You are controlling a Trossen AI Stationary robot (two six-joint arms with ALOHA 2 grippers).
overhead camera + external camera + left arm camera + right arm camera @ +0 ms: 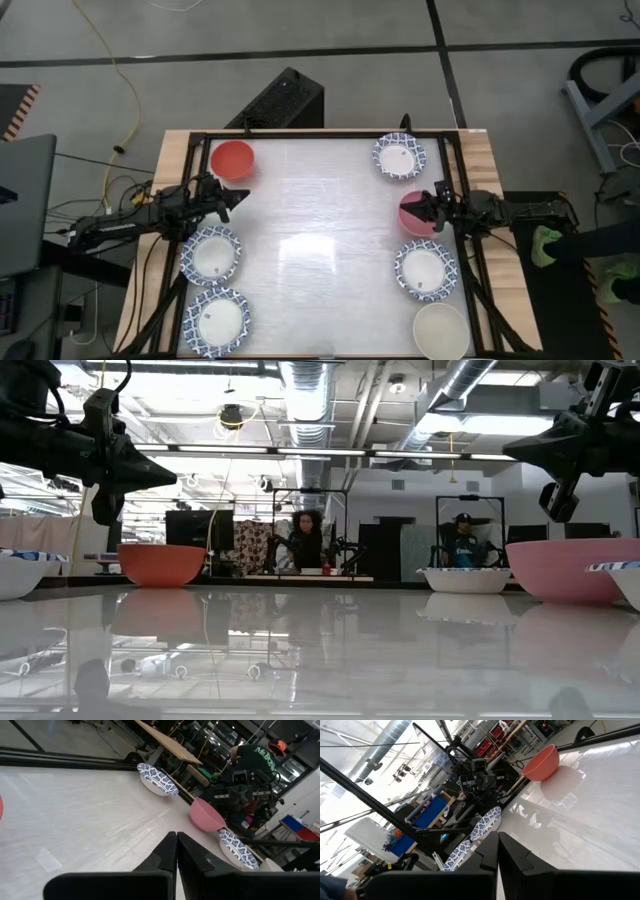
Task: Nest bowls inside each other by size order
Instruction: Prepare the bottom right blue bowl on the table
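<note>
Seven bowls stand on their bases along the white table's two sides. On the left are a red bowl [232,158] and two blue-patterned bowls [211,255], [216,320]. On the right are a blue-patterned bowl [400,156], a pink bowl [408,214], another blue-patterned bowl [425,269] and a plain cream bowl [440,330]. My left gripper [243,195] hangs shut and level above the table between the red bowl and the nearer patterned bowl. My right gripper [425,207] hangs shut and level over the pink bowl [570,568], well clear of it.
A black frame [300,134] runs around the table. The table's middle [320,240] holds no objects. A black box [285,100] sits beyond the far edge. A person's feet in green shoes [545,245] show beyond the right edge.
</note>
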